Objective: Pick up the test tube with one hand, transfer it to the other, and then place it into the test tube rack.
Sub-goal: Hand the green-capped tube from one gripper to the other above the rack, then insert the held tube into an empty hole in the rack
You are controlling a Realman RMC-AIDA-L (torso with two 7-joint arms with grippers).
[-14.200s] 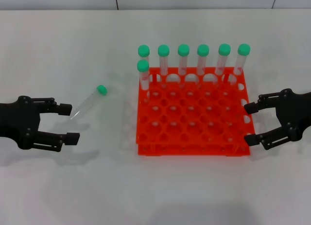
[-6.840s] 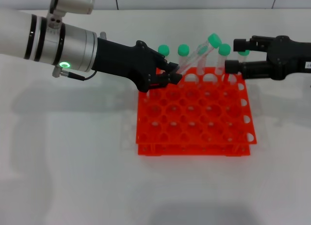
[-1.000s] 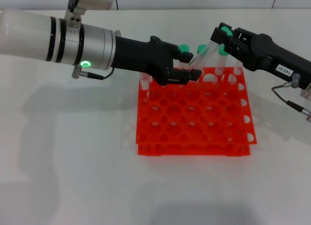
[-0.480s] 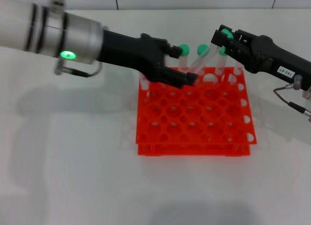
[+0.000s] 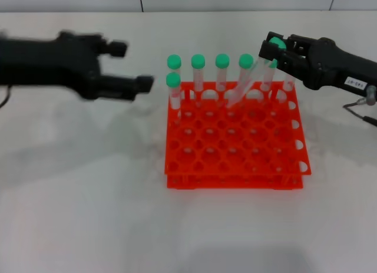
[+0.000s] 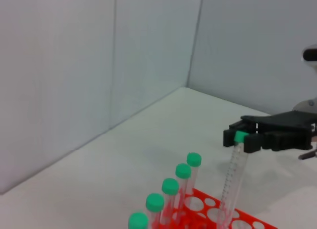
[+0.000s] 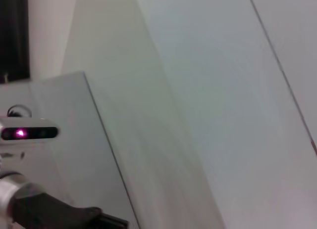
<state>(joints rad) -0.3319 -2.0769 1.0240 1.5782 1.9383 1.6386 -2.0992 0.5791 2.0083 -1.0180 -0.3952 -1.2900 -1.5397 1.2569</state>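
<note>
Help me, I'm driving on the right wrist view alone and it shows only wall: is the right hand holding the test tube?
Observer: Yes, the right hand grips the test tube by its green cap, tilted above the test tube rack.
Operator: Is the tip in a hole?
Observer: Cannot tell; the tip sits low by the back rows.
Operator: And the left hand?
Observer: The left hand is open, empty, left of the rack.

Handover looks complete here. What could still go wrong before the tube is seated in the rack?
The right gripper pinches the test tube only at its green cap, so it could slip. The tube hangs tilted over the test tube rack; its tip may miss a hole or knock the racked tubes. The left gripper, open, is beside the rack.
</note>
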